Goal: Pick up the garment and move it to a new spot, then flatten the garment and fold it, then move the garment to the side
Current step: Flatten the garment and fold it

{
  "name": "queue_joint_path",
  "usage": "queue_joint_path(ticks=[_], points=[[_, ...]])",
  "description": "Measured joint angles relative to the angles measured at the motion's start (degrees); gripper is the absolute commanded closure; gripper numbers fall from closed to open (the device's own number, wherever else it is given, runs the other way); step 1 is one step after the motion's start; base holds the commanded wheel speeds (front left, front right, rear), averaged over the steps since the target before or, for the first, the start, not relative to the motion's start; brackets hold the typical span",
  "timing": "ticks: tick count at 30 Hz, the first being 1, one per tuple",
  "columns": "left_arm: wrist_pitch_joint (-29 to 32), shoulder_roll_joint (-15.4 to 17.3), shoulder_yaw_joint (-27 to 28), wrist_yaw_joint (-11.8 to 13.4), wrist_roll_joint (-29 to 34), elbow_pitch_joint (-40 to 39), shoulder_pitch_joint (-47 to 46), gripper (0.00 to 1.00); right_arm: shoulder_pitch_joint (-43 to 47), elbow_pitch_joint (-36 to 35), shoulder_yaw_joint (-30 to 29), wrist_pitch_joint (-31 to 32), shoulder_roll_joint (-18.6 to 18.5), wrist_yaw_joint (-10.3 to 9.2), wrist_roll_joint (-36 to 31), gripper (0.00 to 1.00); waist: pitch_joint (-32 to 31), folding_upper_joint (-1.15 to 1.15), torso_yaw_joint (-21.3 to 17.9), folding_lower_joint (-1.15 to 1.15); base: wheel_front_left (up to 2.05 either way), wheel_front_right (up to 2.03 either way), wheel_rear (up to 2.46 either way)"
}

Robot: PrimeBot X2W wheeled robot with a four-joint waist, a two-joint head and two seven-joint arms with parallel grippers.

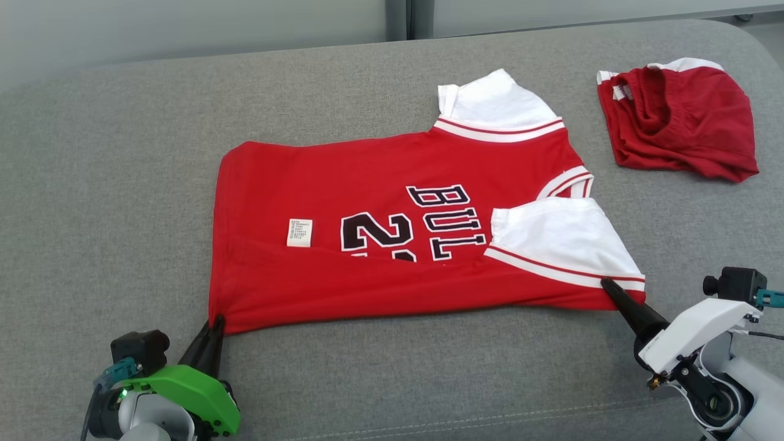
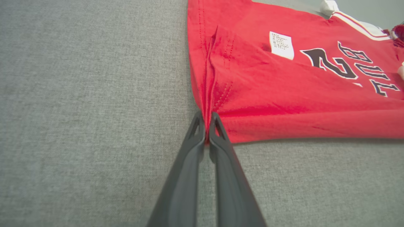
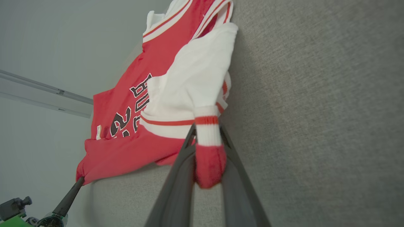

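We see the red cloth jersey with white sleeves (image 1: pixel 367 184) spread on the grey fabric cushion (image 1: pixel 110 184) beneath it. Our left gripper (image 1: pixel 215 320) pinches the jersey's near hem corner, and our right gripper (image 1: pixel 607 285) clamps the near sleeve-side corner.

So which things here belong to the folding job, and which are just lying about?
Job: jersey; left pincer, shut on its hem corner; right pincer, shut on it at the sleeve.
Lying about: crumpled red garment, apart from the jersey.
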Motion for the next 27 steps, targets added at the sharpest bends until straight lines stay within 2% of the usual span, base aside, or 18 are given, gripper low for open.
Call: queue_joint_path(ticks=[14, 15, 16, 17, 18, 27], points=[[1.86, 0.18, -0.37, 0.59, 0.00, -2.58, 3.33, 1.00, 2.41, -1.36, 0.97, -0.26, -1.77, 0.00, 0.12, 1.00, -1.95, 0.00, 0.11, 0.00, 0.00, 0.00, 0.00], [2.09, 0.18, -0.38, 0.66, 0.00, -3.08, 3.52, 0.75, 2.42, -1.48, 1.00, -0.26, -1.97, 0.00, 0.13, 0.74, -2.01, 0.00, 0.14, 0.00, 0.00, 0.00, 0.00], [2.10, 0.19, -0.38, 0.78, 0.00, -3.32, 3.56, 0.60, 2.42, -1.53, 1.05, -0.26, -2.01, 0.00, 0.12, 0.64, -2.02, 0.00, 0.15, 0.00, 0.00, 0.00, 0.00], [2.23, 0.19, -0.38, 1.15, 0.00, -3.61, 3.57, 0.06, 2.42, -1.55, 1.14, -0.26, -2.04, 0.00, 0.12, 0.27, -2.04, 0.00, 0.15, 0.00, 0.00, 0.00, 0.00], [2.32, 0.23, -0.37, 1.16, 0.00, -3.90, 3.58, 0.00, 2.43, -1.55, 1.22, -0.27, -2.14, 0.00, 0.12, 0.00, -2.05, 0.00, 0.15, 0.00, 0.00, 0.00, 0.00], [3.02, 1.15, 0.02, 2.50, -0.01, -5.73, 5.10, 0.00, 2.45, -1.43, 1.21, -1.56, -2.76, 0.00, -0.22, 0.00, -2.18, 0.00, -0.01, 0.00, 0.00, 0.00, 0.00]])
